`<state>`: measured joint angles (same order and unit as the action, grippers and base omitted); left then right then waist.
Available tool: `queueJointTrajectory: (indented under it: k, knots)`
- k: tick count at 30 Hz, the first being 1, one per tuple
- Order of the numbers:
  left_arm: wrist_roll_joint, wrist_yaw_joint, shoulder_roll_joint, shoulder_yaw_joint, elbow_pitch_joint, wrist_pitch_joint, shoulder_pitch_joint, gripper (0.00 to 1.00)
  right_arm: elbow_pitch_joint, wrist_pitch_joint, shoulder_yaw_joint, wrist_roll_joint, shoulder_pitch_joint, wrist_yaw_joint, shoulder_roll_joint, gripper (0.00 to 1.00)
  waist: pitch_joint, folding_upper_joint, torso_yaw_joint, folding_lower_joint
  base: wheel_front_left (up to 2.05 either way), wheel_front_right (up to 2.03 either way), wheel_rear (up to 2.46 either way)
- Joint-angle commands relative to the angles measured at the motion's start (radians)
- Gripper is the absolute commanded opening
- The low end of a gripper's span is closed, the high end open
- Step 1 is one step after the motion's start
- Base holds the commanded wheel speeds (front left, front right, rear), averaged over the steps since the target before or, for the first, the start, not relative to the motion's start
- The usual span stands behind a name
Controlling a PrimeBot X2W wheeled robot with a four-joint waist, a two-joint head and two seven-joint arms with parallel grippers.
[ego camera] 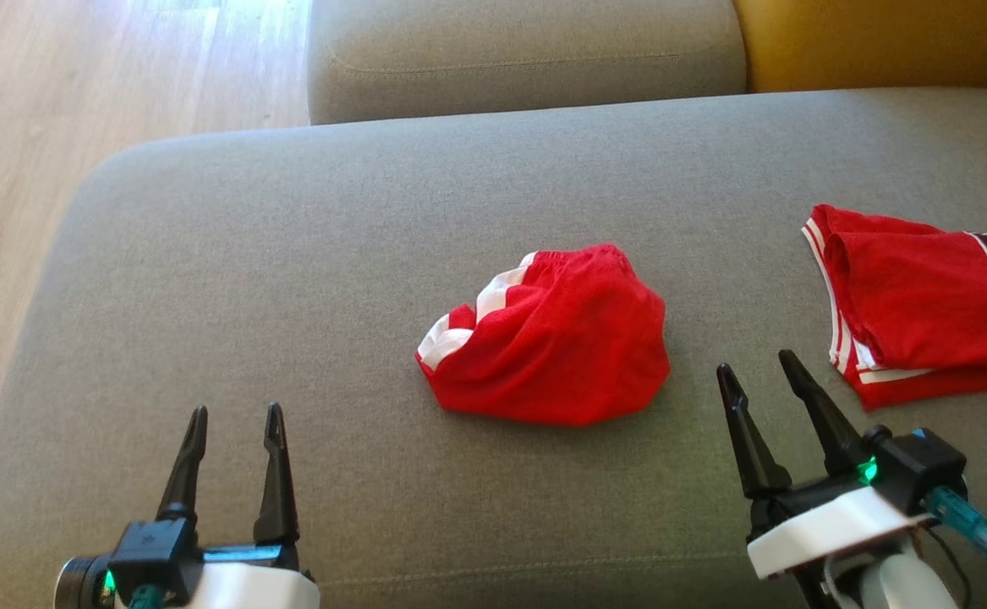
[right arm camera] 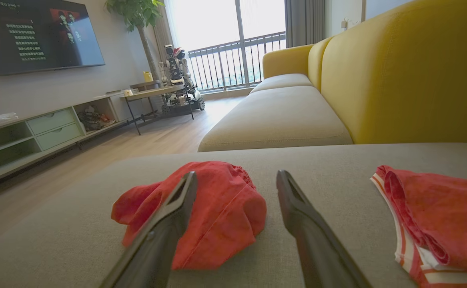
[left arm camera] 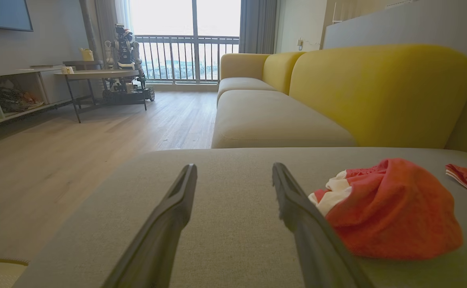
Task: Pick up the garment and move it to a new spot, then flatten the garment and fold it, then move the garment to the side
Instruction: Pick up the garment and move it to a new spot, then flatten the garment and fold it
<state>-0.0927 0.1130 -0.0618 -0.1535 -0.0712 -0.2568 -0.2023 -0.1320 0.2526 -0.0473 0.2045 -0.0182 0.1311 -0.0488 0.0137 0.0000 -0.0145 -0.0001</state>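
The garment (ego camera: 552, 347) is a crumpled red piece with white trim, bunched in a heap at the middle of the grey cushion (ego camera: 332, 254). My left gripper (ego camera: 236, 409) hovers open near the front left, well clear of the heap. In the left wrist view the garment (left arm camera: 393, 212) lies just right of my open left gripper (left arm camera: 234, 165). My right gripper (ego camera: 754, 361) stands open a short way to the heap's right. The right wrist view shows the garment (right arm camera: 225, 216) partly behind the left finger of that gripper (right arm camera: 236, 173). Nothing is held.
A folded red jersey (ego camera: 933, 313) with white trim lies at the cushion's right edge, close to my right gripper; it also shows as a red jersey (right arm camera: 441, 216) in the right wrist view. A second seat cushion (ego camera: 527, 51) and a yellow backrest (ego camera: 874, 42) lie beyond. Wooden floor (ego camera: 79, 127) runs along the left.
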Motion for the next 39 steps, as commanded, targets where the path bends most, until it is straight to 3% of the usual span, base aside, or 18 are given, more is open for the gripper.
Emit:
queueJointTrajectory:
  k: [1,15,39]
  knots:
    - [0.011,-0.005,0.007,0.032,-0.041,-0.005,0.032,1.0,0.029,0.009,-0.026,0.007,0.008,0.0,-0.001,1.0,-0.004,0.0,0.002,0.0001,0.0,0.0,0.0]
    - [0.024,-0.028,0.011,0.044,-0.015,-0.005,0.045,1.0,0.022,0.009,-0.033,0.027,0.008,0.0,-0.001,1.0,-0.007,0.0,-0.005,0.0001,0.0,0.0,0.0]
    - [0.028,-0.014,0.012,0.013,-0.009,-0.005,0.048,1.0,0.018,0.009,-0.038,0.034,0.011,0.0,-0.001,1.0,-0.005,0.0,-0.003,0.0001,0.0,0.0,0.0]
